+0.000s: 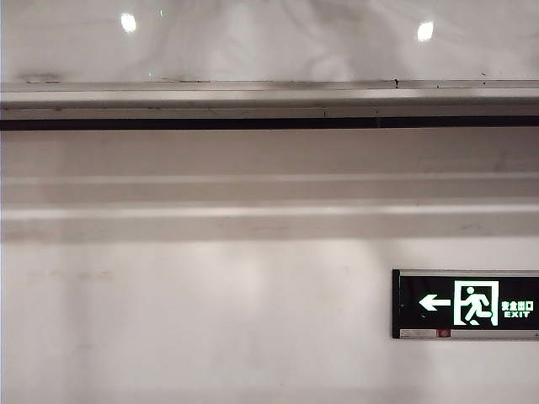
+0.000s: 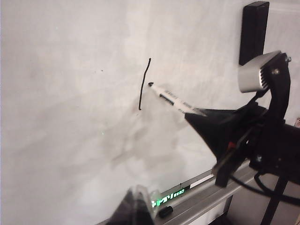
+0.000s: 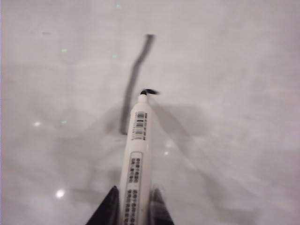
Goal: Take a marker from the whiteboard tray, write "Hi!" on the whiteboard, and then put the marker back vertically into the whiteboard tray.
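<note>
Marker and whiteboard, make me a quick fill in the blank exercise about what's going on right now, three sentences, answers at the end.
1. The right gripper is shut on the ____.
2. The marker tip sits against the whiteboard beside ____ black stroke already drawn.
3. In the left wrist view, a black cap lies in the whiteboard ____, near the left gripper.

Missing words: marker; one; tray

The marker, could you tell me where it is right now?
The marker is held in the right end effector, its tip against the whiteboard just beside the single black stroke; the exterior view misses it.
</note>
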